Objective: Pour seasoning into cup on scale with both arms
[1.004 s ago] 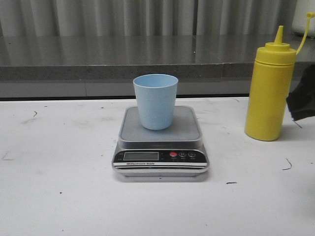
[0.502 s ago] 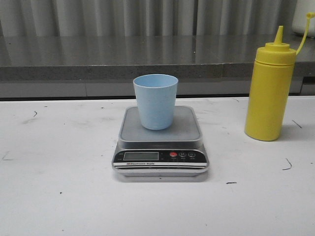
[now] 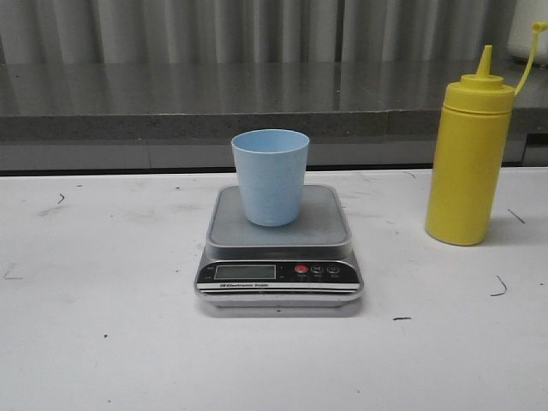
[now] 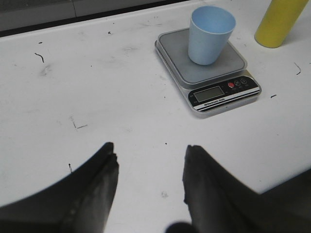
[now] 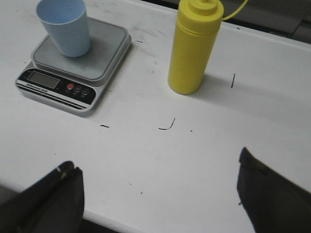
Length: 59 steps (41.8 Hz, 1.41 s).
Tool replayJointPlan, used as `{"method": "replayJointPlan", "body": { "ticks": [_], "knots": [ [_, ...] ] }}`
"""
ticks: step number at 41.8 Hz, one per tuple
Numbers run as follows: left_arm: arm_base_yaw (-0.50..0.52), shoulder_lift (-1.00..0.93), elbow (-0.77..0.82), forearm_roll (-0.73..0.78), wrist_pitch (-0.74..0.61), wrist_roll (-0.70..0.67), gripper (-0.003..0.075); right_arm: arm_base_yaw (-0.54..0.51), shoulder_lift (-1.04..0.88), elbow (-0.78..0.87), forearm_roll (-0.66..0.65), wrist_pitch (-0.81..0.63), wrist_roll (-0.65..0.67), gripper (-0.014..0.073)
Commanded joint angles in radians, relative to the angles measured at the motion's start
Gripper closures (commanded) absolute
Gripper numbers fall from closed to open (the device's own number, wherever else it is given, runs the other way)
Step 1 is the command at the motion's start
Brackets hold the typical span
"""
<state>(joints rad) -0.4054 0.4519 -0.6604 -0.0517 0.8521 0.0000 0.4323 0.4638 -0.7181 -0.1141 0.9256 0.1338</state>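
A pale-blue cup (image 3: 271, 175) stands upright on the silver-grey scale (image 3: 279, 257) at the table's middle. The yellow squeeze bottle (image 3: 470, 152) stands upright to the right of the scale, its cap hanging on its tether. Neither gripper shows in the front view. In the left wrist view my left gripper (image 4: 149, 151) is open and empty above bare table, well short of the scale (image 4: 214, 82) and cup (image 4: 210, 34). In the right wrist view my right gripper (image 5: 155, 162) is wide open and empty over the table's front edge, apart from the bottle (image 5: 194, 46), the cup (image 5: 65, 26) and the scale (image 5: 95, 70).
A grey ledge (image 3: 257, 103) runs along the back of the white table (image 3: 103, 342). The tabletop has small dark scuff marks. A pale object (image 3: 529, 30) stands on the ledge at far right.
A dark gripper part seen at the right edge one second ago has withdrawn out of the front view. The cup, scale and bottle have not moved.
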Motion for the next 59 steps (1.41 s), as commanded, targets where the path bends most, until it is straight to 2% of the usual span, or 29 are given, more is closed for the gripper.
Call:
{"method": "replayJointPlan", "body": {
  "ticks": [1,22,25,29,32,39,41,59],
  "knots": [
    [0.001,0.006,-0.025,-0.007,-0.068,-0.016,0.0407,0.002,-0.017,-0.033,0.009,-0.041,-0.025,-0.0060],
    [0.001,0.006,-0.025,-0.008,-0.068,-0.016,0.0407,0.002,-0.018,-0.033,-0.003,-0.054,-0.025,-0.0053],
    [0.001,0.006,-0.025,-0.008,-0.068,-0.016,0.0407,0.002,-0.018,-0.033,-0.003,-0.058,-0.025,-0.0003],
    [0.001,0.006,-0.025,-0.008,-0.073,-0.016,0.0432,0.002,-0.018,-0.033,-0.003,-0.061,-0.025,0.0167],
    [0.001,0.006,-0.025,-0.008,-0.072,-0.016,0.0500,0.002,-0.018,-0.033,-0.003,-0.061,-0.025,0.0310],
    [0.001,0.006,-0.025,-0.008,-0.070,-0.016,0.0743,0.002,-0.018,-0.033,-0.004,-0.062,-0.025,0.0599],
    [0.001,0.006,-0.025,-0.008,-0.070,-0.016,0.0741,0.002,-0.018,-0.033,-0.004,-0.062,-0.025,0.0660],
    [0.001,0.006,-0.025,-0.008,-0.070,-0.016,0.0740,0.002,-0.018,-0.033,-0.003,-0.039,-0.025,0.0662]
  ]
}}
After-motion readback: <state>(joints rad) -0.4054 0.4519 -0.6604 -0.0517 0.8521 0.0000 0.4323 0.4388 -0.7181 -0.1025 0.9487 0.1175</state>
